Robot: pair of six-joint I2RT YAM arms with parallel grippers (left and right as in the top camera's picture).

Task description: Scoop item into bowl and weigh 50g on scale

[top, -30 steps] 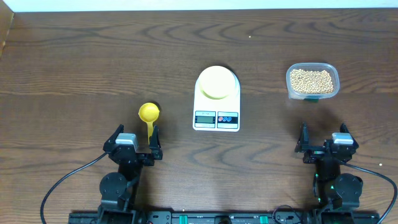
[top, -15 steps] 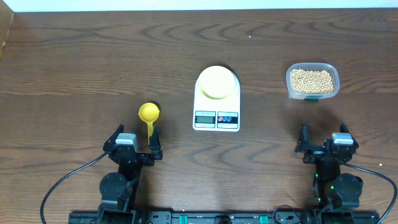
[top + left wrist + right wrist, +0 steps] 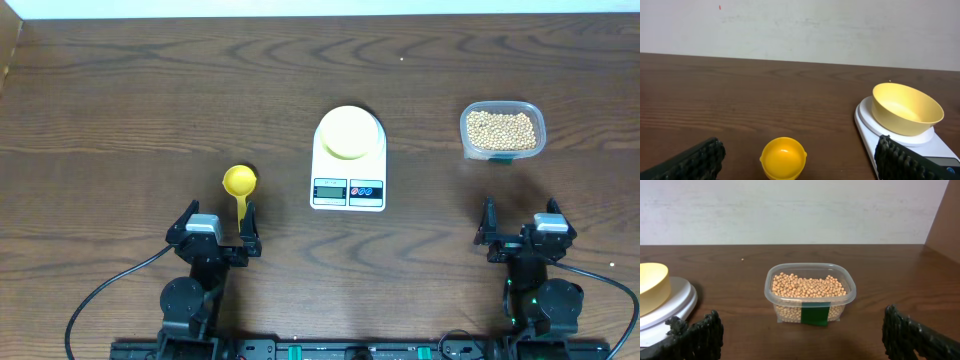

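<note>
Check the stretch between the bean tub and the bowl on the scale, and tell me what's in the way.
Nothing visible. Only bare table lies between the tub of beans and the bowl on the scale. The yellow scoop lies on the scale's other side, out of that path.

Dark brown wood-grain table (image 3: 120,100) fills the overhead view. A plain off-white wall (image 3: 800,30), faintly scuffed, rises directly behind its far edge. A brown upright panel (image 3: 946,220) stands at the far right. Lighting is soft and even, with faint shadows.
</note>
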